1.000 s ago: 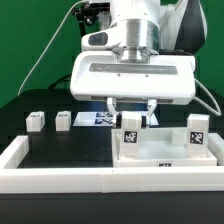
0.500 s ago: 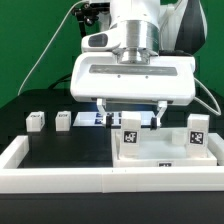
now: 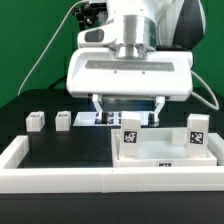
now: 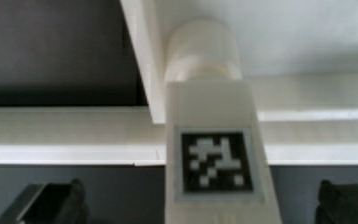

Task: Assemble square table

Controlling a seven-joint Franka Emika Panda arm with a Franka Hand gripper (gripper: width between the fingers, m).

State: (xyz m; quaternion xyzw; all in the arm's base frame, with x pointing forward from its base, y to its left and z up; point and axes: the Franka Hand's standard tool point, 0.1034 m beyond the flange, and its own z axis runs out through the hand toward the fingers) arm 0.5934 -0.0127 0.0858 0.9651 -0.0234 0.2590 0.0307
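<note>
Gripper (image 3: 128, 110) jaws apart, clear of leg (image 3: 131, 131). Leg directly beneath, upright on slab (image 3: 160, 152), long axis vertical.

Two legs (image 3: 131, 127) upright atop slab (image 3: 160, 153)

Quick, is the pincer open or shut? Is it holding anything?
Pincer: open, holding nothing. The table leg stands untouched between its fingers.
</note>
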